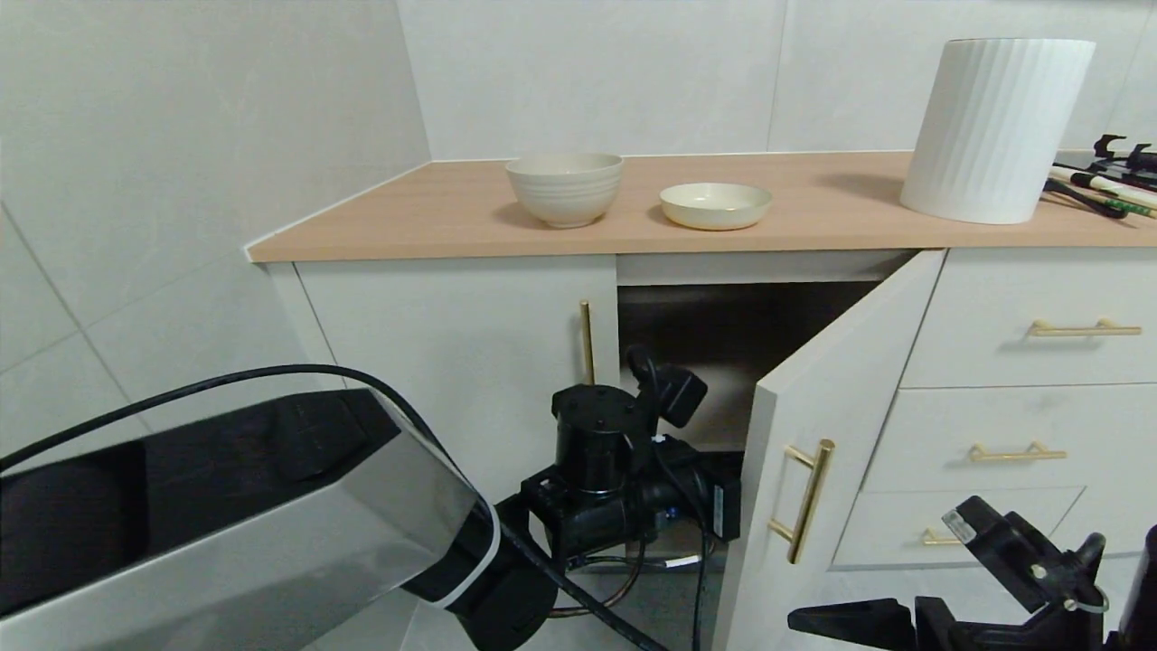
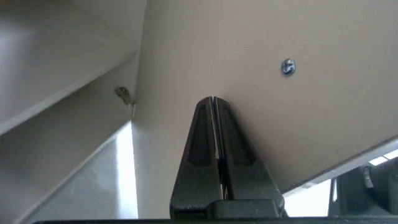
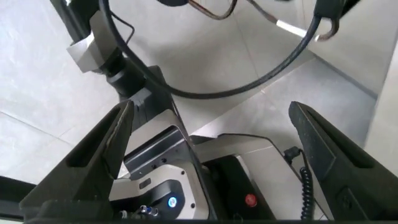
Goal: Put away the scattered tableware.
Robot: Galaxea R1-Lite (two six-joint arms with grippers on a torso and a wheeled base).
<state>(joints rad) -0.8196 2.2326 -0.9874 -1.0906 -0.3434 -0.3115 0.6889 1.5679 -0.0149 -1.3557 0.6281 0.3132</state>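
Note:
A cream ribbed bowl point(image 1: 565, 188) and a shallow pale-yellow dish point(image 1: 715, 205) stand side by side on the wooden countertop point(image 1: 434, 217). Below them the cabinet door point(image 1: 841, 407) is swung open. My left arm point(image 1: 601, 452) is low in the cabinet opening. My left gripper point(image 2: 213, 106) is shut with nothing in it, its tip close to a pale panel with a screw point(image 2: 287, 66). My right gripper point(image 3: 211, 130) hangs low at the right in front of the drawers, open and empty, facing the tiled floor point(image 3: 37, 62).
A tall white ribbed container point(image 1: 994, 127) stands on the counter at the right, with several utensils point(image 1: 1103, 185) behind it. Drawers with gold handles point(image 1: 1083, 329) are right of the open door. A tiled wall closes the left side.

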